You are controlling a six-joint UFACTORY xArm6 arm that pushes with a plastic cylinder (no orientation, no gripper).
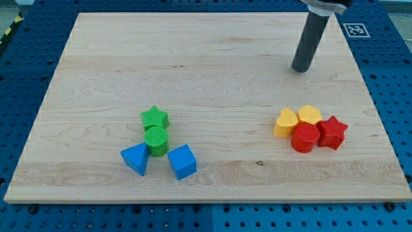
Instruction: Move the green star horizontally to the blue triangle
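Left of the board's middle, toward the view's bottom, sits the green star-shaped block [154, 118], lying flat on the pale wooden board [193, 64]. Just below the green star, touching it, stands a green cylinder block [156, 140] with its round face up. Below and to the left of the green star, past the cylinder, lies the blue triangle block [135, 158], close against the cylinder's lower left side. Below and to the right of the green star rests a blue cube block [182, 161], just beside the cylinder's lower right side and apart from the blue triangle. Far to the right of the green star, at about the same height in the view, four blocks huddle together: a yellow heart-shaped block [285, 122], a second yellow block [309, 115] of hexagonal shape touching it, a red cylinder block [304, 138] in front of both, and a red star-shaped block [333, 132] pressed against the red cylinder's right side. Well above and to the right of the green star, near the board's upper right part, my tip [300, 69] rests on the wood at the end of the straight dark rod; it touches no block, and it is a plain rod end with nothing to open, close or hold. Around the board lies a blue perforated table surface [26, 58].
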